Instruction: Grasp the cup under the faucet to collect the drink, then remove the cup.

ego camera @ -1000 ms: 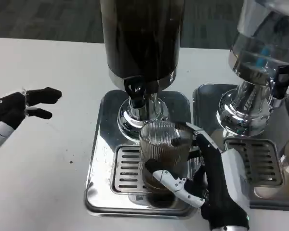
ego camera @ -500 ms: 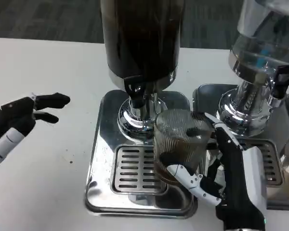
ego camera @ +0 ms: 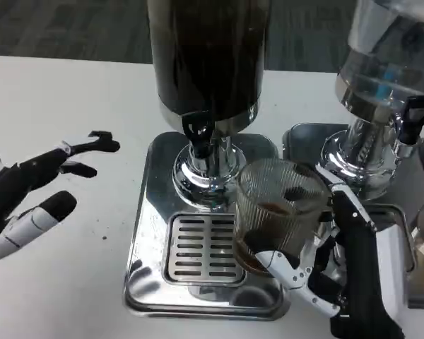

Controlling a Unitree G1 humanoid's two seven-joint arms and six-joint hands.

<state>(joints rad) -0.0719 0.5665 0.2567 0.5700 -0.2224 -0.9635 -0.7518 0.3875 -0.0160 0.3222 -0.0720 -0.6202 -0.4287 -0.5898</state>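
The white desk (ego camera: 63,92) is a smooth, matte surface with a few dark specks near its middle. On it stands a tall cylindrical dispenser (ego camera: 208,56) with a dark, glossy tank, narrowing to a polished chrome pedestal. A second dispenser (ego camera: 381,78) to the right has a clear, rounded tank on a similar mirrored foot, with a black tap lever at its side. Under the dark tank sits a rectangular drip tray (ego camera: 152,233) of shiny steel with rounded corners and a slotted grille in its middle. A short black faucet (ego camera: 198,134) juts from the tank's metal collar, above the tray.

The right hand (ego camera: 339,247), white-backed with black and white fingers, is wrapped around the cup (ego camera: 275,212): fingers curl under its lower side while others lie along its right wall. The cup is a clear, vertically ribbed glass tumbler with a shallow layer of brown drink at the bottom. It is tilted, over the tray's right part, to the right of the faucet rather than beneath it.

The left hand (ego camera: 32,187) hovers over the bare desk well left of the tray, holding nothing, its fingers spread and pointing toward the dispenser.
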